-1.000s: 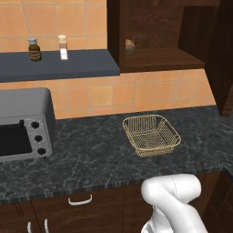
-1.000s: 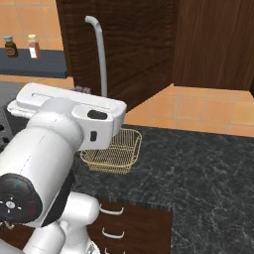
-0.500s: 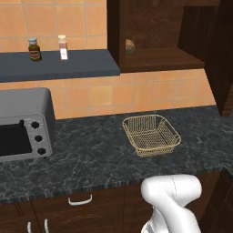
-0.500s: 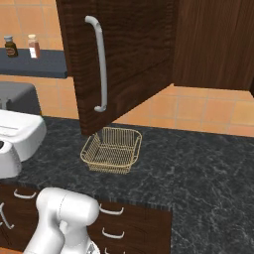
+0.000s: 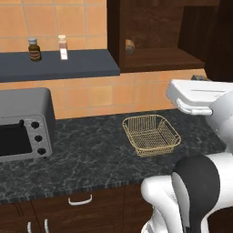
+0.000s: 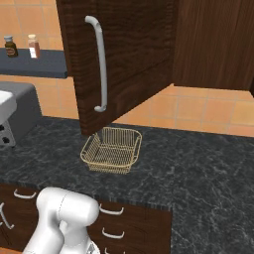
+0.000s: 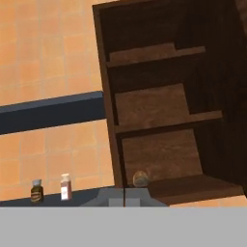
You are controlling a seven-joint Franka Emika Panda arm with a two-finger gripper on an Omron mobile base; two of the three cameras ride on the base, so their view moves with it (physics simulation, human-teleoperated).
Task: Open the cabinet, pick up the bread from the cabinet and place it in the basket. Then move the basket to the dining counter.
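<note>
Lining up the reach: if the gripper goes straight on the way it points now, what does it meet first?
Probably the bread on the bottom shelf of the open cabinet; the hand view looks straight into it, with nothing visible between. Depth is unclear, so the gripper, shut, could meet the shelf edge first.

We are seeing the cabinet (image 6: 134, 54) showing dark brown wood with a visible grain and a dull, matt finish, inside and out. Its long bar handle (image 6: 99, 64) is looking like smooth silver metal with a soft sheen. The basket (image 5: 151, 134) is appearing as fine golden-tan wire mesh, slightly shiny. The bread (image 7: 140, 179) is looking brown and matt. The bench (image 5: 91, 154) is showing black speckled stone, polished and faintly glossy. The wall tiles (image 5: 104, 98) are looking smooth, orange and matt. The toaster oven (image 5: 22, 123) is showing a grey, brushed-looking metal shell. The shelf (image 5: 59, 66) is reading as flat matt slate-blue.
</note>
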